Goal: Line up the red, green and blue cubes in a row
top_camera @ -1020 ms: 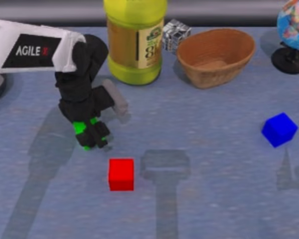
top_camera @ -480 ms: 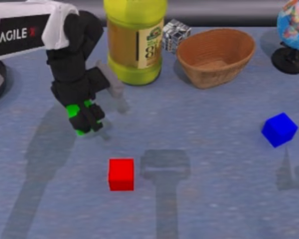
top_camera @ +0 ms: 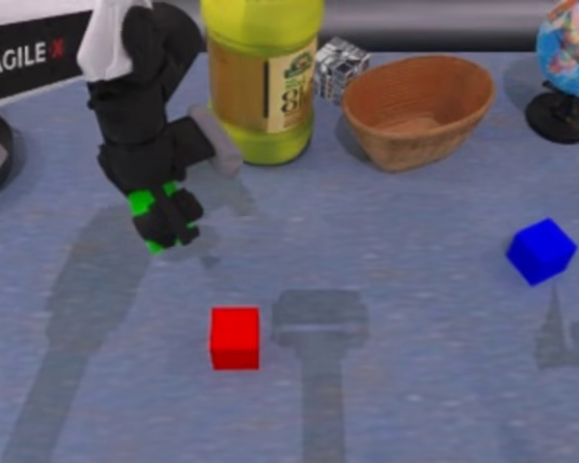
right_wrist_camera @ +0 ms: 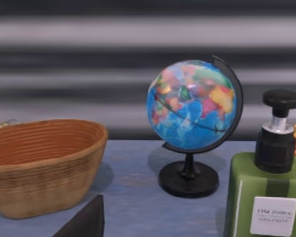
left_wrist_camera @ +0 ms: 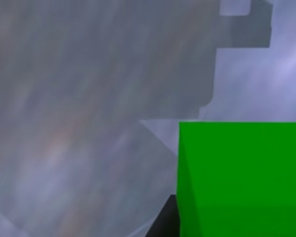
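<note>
So over the last second the left gripper [top_camera: 166, 220] has carried the green cube [top_camera: 141, 203] up and back, away from the red cube [top_camera: 235, 338] and closer to the big yellow bottle [top_camera: 261, 77]. Looks to me like a lift-and-carry rather than a placement, so the row isn't started yet. Fingers are closed tight on the green cube, which fills the corner of the wrist view [left_wrist_camera: 241, 180] with table well below it. Red sits in front of the gripper and a bit to its right, and the blue cube [top_camera: 540, 251] is way off to the right. The right arm is parked out of the top view.
</note>
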Motion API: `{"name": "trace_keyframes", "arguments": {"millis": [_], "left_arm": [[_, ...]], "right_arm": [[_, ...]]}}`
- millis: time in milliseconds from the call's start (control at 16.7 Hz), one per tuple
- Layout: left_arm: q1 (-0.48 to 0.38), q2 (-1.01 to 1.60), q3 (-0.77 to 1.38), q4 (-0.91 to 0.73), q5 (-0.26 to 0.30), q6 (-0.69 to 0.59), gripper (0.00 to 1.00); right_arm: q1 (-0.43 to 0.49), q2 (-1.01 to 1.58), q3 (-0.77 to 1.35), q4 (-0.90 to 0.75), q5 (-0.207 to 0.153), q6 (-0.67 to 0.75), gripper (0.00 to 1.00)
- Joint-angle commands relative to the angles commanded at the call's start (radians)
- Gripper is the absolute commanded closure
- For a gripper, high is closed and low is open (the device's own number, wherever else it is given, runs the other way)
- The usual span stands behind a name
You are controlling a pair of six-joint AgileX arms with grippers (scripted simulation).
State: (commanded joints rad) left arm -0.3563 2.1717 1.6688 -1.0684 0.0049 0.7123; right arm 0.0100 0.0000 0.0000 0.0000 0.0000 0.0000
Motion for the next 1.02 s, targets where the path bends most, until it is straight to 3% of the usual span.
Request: {"name": "trace_keyframes", "arguments": {"millis": [120,480,600,1020], "left_arm": [[-0.055,0.002,0.011,-0.012,0.000,0.010,1.00],[-0.353,-0.008,0.051,-0.058,-0.002,0.058,1.00],[-0.414,-0.014,0.057,-0.068,-0.003,0.070,1.00],[-0.428,-0.007,0.046,-0.052,-0.003,0.072,1.00]], "right_arm": [[0.000,0.000,0.000,0.000,0.000,0.000,0.00],[0.000,0.000,0.000,0.000,0.000,0.000,0.00],[0.000,0.000,0.000,0.000,0.000,0.000,0.00],[0.000,0.000,0.000,0.000,0.000,0.000,0.00]]}}
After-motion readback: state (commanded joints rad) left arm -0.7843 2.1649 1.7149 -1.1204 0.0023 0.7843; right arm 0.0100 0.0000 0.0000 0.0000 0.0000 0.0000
